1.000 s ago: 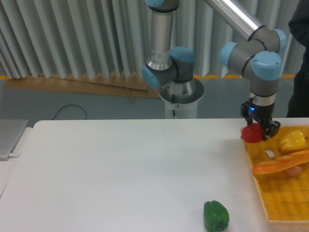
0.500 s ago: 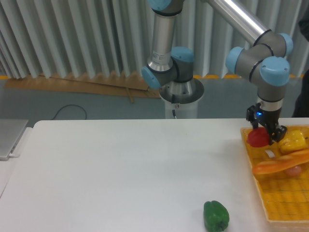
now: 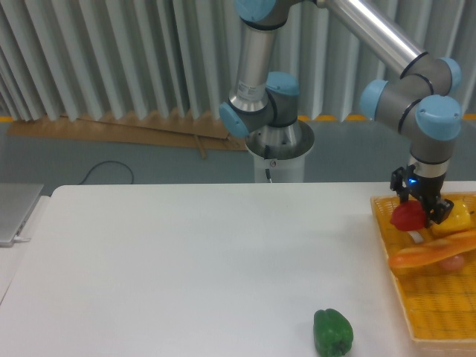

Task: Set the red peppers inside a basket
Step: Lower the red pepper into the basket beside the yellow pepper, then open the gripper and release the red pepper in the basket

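A yellow-orange basket (image 3: pixel 435 312) at the counter's (image 3: pixel 186 268) right edge holds a yellow pepper (image 3: pixel 457 218) and a long orange vegetable (image 3: pixel 431 254). The tool (image 3: pixel 421 212) pinches the red pepper (image 3: pixel 407 216) above the basket's far end. A green pepper (image 3: pixel 332 332) lies on the counter outside the basket.

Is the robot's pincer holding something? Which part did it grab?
Yes, the pincer holds the red pepper over the yellow basket, gripping it by its sides. Exactly where the fingers touch is too small to tell.
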`<state>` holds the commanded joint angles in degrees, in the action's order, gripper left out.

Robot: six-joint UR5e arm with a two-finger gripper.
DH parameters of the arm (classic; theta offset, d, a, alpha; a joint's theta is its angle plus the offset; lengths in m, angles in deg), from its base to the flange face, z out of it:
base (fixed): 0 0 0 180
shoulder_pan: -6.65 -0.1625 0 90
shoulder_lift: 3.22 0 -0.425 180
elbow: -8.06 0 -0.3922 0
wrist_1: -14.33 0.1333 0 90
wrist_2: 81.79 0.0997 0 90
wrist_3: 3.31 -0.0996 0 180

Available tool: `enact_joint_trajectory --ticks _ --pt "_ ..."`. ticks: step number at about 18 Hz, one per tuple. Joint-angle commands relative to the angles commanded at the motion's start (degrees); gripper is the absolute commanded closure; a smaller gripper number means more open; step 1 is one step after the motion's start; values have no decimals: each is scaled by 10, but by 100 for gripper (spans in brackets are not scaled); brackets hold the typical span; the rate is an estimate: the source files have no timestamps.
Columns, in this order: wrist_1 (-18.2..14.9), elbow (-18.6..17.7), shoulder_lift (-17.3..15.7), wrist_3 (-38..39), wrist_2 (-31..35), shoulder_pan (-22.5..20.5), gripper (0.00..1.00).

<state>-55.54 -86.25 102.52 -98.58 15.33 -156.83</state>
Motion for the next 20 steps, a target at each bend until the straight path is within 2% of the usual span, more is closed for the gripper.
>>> enact_joint_trajectory --ticks 1,2,5,7,10,13,20 --pt "0 0 0 0 0 0 6" --pt "0 0 0 -2 -1 1 0" --pt "1 5 6 -2 0 3 0" --pt "0 9 -1 -3 -3 7 0" --pt "-2 20 -18 -2 -7 47 0" --pt "-2 22 -20 0 -32 80 0" --pt "-3 27 -30 17 -66 134 0"
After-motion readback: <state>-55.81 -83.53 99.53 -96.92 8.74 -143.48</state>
